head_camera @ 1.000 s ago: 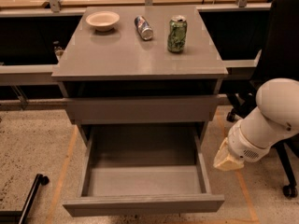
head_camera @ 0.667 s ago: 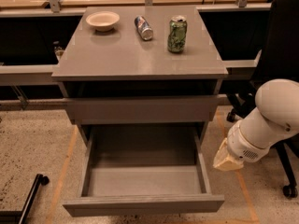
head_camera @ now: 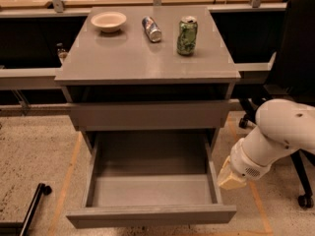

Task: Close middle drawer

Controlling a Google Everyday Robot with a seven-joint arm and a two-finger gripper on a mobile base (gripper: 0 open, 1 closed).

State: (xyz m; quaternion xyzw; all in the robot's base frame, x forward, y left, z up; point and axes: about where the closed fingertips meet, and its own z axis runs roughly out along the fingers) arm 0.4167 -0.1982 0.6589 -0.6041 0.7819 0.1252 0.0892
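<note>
The middle drawer (head_camera: 150, 214) stands pulled far out of the grey cabinet (head_camera: 147, 63), and its grey box interior (head_camera: 152, 188) holds nothing. Its flat front faces me at the bottom of the view. The taller grey front (head_camera: 147, 114) above it is shut. The lowest front is hidden under the open drawer. My white arm (head_camera: 280, 132) comes in from the right. The gripper (head_camera: 230, 175) hangs at its cream-coloured end, just outside the drawer's right side wall, near the front corner.
On the cabinet top stand a white bowl (head_camera: 109, 21), a can lying on its side (head_camera: 151, 28) and an upright green can (head_camera: 187, 35). A black office chair (head_camera: 295, 82) is at the right behind the arm. A black bar (head_camera: 34, 205) lies on the floor at the left.
</note>
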